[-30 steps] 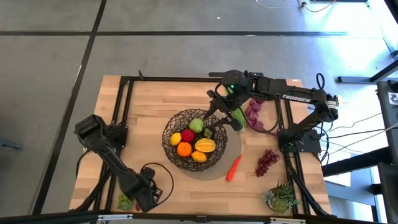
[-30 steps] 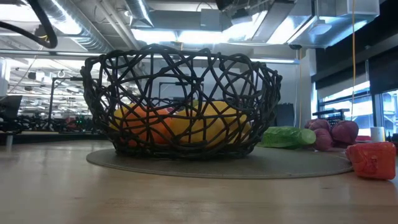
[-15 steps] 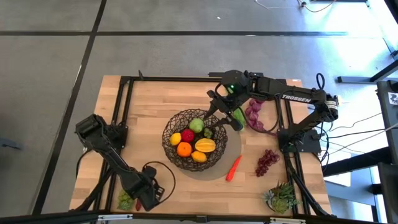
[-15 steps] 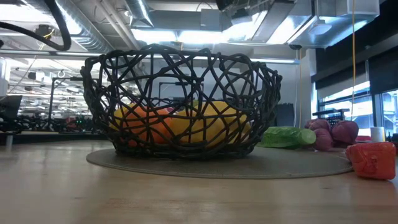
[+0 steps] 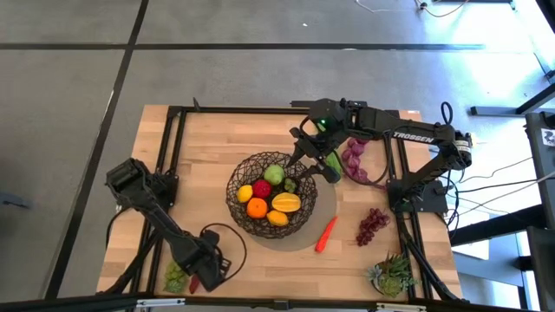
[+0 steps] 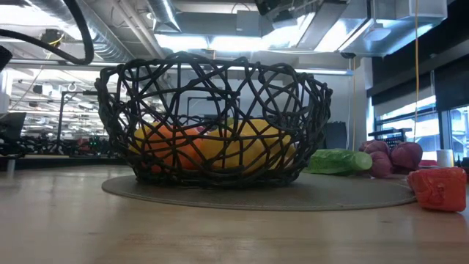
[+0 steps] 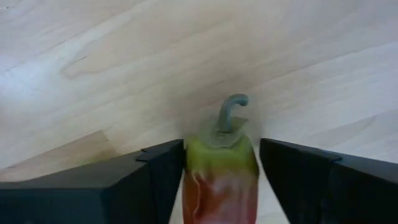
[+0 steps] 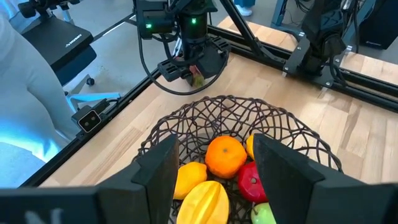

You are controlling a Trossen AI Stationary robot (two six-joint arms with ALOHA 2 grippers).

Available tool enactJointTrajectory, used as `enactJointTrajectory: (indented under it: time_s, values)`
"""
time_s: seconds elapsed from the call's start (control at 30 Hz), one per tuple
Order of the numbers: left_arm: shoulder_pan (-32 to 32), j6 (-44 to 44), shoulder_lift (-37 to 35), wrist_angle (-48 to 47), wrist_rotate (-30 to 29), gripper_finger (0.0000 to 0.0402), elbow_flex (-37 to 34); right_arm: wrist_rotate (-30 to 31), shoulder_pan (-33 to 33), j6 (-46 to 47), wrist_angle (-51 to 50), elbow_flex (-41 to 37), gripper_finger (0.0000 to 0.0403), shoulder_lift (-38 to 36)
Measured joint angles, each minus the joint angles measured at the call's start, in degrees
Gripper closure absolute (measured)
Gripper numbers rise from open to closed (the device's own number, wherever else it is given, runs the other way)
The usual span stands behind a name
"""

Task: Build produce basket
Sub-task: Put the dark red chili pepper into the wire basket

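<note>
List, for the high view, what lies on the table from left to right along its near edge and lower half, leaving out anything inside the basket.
Left gripper around a red chilli → wire basket → carrot → dark purple grapes → spiky succulent plant.

Bright even overhead light; ceiling lamps point(image 6: 220, 42) glare in low view; soft shadows.

Pale wood table point(image 5: 208, 143), wire-mesh basket point(image 5: 247, 170)
</note>
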Motion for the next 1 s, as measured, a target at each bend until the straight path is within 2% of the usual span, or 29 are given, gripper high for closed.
enactJointTrajectory:
  time_s: [0.27,0.5,0.67,0.77,1.0]
  values:
    - [0.37,0.44,-0.09,0.32,0.49,0.0299,0.00,0.02,0.00,0.00,0.02,0.00,0.0202,0.00]
    - [0.43,0.52,-1.68,0.52,-1.12,0.0317,0.00,1.00,-0.07,0.00,-0.01,-0.04,0.0202,-1.15]
    - [0.95,1.11,-7.86,-0.04,-10.90,0.0318,0.00,1.11,-0.59,0.00,-0.03,-0.04,0.0202,-4.45]
    - [2.14,4.65,-12.59,-1.49,-17.73,0.0319,0.00,1.14,-0.85,0.00,-0.13,-0.04,0.0202,-5.68]
    - [8.45,22.98,-24.28,-2.01,-34.15,0.0318,0.00,1.16,-0.85,0.02,-0.20,-0.04,0.0202,-6.10]
